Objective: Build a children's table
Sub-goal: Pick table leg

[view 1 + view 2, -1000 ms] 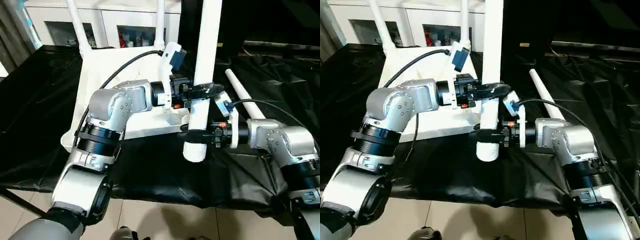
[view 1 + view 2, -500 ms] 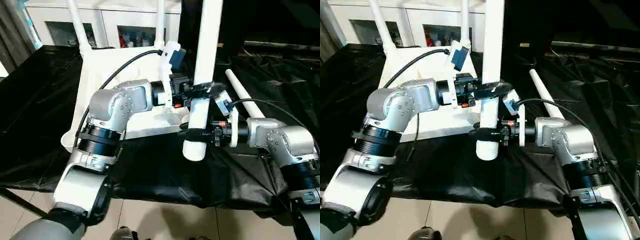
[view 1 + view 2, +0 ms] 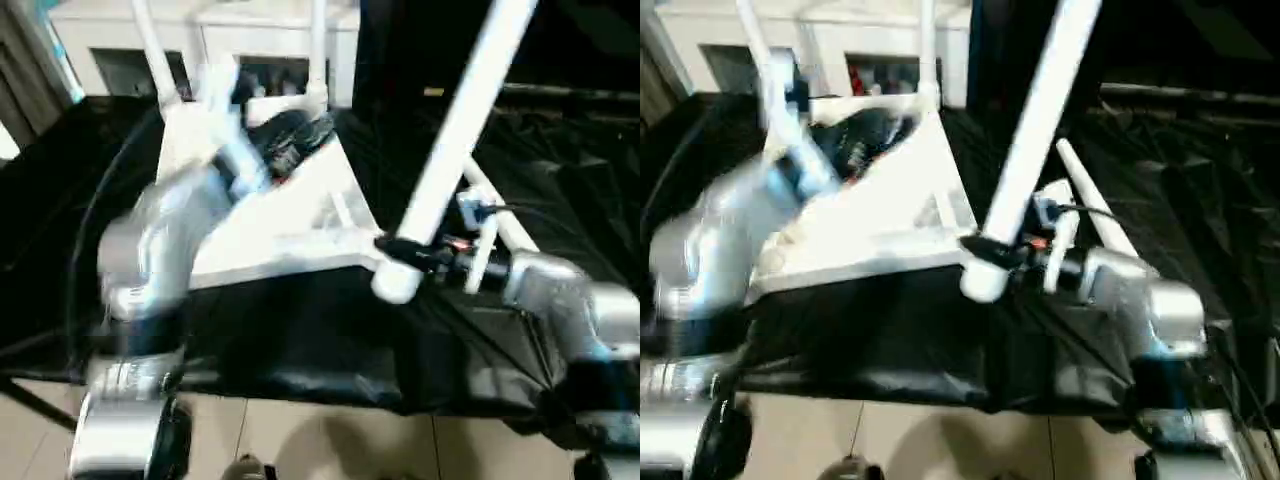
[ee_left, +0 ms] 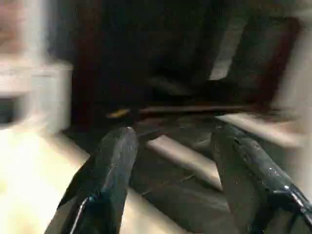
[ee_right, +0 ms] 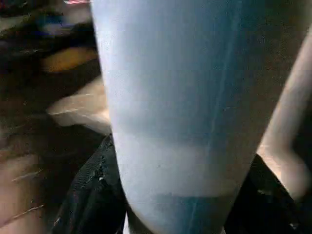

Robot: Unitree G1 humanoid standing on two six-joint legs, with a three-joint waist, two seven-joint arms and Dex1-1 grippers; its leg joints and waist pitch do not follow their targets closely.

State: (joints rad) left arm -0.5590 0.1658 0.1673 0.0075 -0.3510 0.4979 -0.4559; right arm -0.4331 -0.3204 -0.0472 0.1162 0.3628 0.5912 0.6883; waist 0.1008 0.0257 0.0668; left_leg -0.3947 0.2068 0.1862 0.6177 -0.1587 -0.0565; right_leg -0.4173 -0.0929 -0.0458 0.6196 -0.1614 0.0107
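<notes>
Pincer status first: the right pincer (image 3: 400, 250) is clamped across a white leg (image 3: 455, 140) close to its thick lower end, one black finger (image 5: 90, 195) showing on either side of the tube in the right wrist view. The leg leans, its upper end tipped away to the robot's right, its butt hanging just off the near right corner of the tabletop (image 3: 285, 225). The left pincer (image 4: 170, 185) stands apart and holds nothing; its fingers (image 4: 114, 165) frame a blurred dark background with pale streaks. In the head views the left arm is blurred over the tabletop.

Tabletop lies underside up on the black-draped bench (image 3: 60, 250). Two legs (image 3: 155, 50) already stand in the far corners. A further loose leg (image 3: 1095, 210) lies on the cloth just beyond the right forearm.

Judgement: the step in hand is seating the held leg in the near right corner socket. The socket itself cannot be made out behind the leg end. To do it well, the leg should be brought upright before it goes down; entered at this lean, the end would likely catch the rim and lever the light tabletop. The butt should be centred over the socket, then pressed straight along the leg's axis. The free left pincer would serve best bracing the tabletop against sliding.
</notes>
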